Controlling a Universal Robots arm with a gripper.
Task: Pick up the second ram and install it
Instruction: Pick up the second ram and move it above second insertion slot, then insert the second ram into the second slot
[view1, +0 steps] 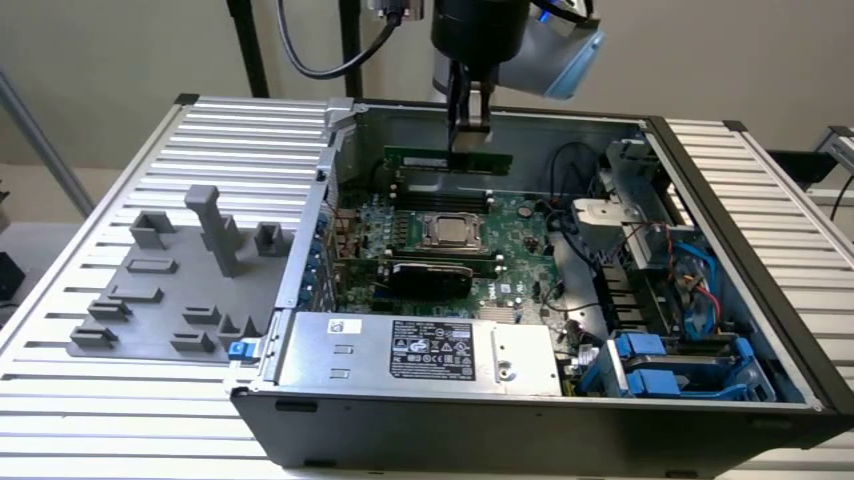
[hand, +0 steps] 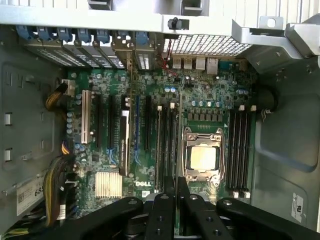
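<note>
Found the second ram (view1: 416, 158) pinched in closed jaws, taken near the middle of its upper long edge, leaving green board exposed to both sides. Hung roughly level inside the open computer case (view1: 534, 430), above the motherboard (view1: 521, 245) and over the memory slots (view1: 447, 186) on the far side of the CPU socket (view1: 454, 231) in the exterior view. Appeared clear of the slots and not yet seated, though hard to judge for certain from that angle. Looked down past the closed jaws in the wrist view onto the CPU socket (hand: 204, 157), flanked by dark slots on either side.

Judged the stick light, thin and stiff: easy to carry, unlikely to sag, yet quick to pivot under an off-centre pinch. Judged it fragile too, with the parts on its faces and its lower contact edge best left untouched. Reckoned the top edge and flat faces near the centre the right place for a hold, keeping the lower edge free for a slot. Expected a smooth board, so called for a firm squeeze short of crushing.

Noted the grey fixture blocks (view1: 174, 290) on the table (view1: 240, 130) beside the case, well apart from the ram.
</note>
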